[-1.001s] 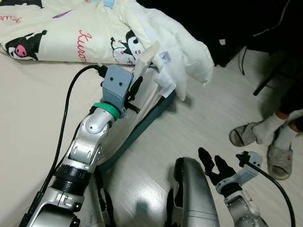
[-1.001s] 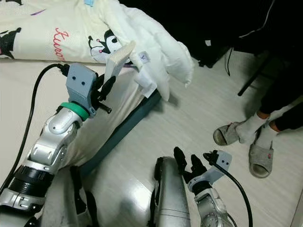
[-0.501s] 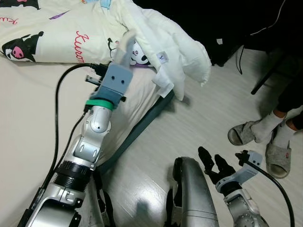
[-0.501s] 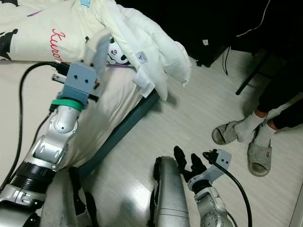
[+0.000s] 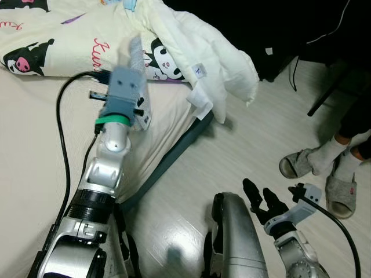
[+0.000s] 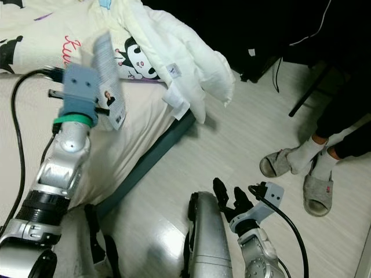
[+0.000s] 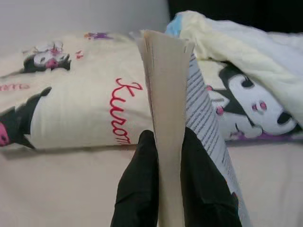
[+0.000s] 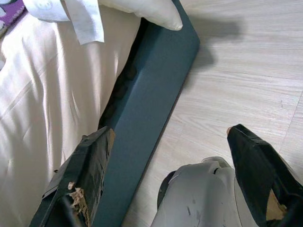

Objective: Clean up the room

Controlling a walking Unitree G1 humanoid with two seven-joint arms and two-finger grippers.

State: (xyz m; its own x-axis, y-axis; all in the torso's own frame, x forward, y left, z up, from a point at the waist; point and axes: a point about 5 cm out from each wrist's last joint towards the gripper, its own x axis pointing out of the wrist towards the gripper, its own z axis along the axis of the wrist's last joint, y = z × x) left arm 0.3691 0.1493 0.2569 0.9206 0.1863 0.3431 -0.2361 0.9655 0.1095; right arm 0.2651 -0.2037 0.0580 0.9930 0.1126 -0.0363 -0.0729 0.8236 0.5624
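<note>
Two black fingers (image 7: 137, 189) of the left gripper (image 7: 163, 187) are being pressed onto a thin booklet (image 7: 165, 94), held upright over the bed (image 5: 35, 145) nr the cartoon-print blanket (image 5: 64, 40). Right gripper (image 8: 175, 170) is being kept wide apart, w/ nothing in it, low above the floor (image 5: 278, 127).

Your left hand (image 7: 163, 189), clamped on a thin booklet (image 7: 166, 94), swings away from the bed's floor-side edge and further in over the cream sheet (image 5: 35, 145). A second ago the booklet pointed at the white quilt (image 5: 203, 52) hanging off the mattress corner; now it stands blurred before the cartoon-print blanket (image 5: 64, 40), its printed page (image 6: 116, 107) turned outward. The forearm stands straighter than before.
</note>
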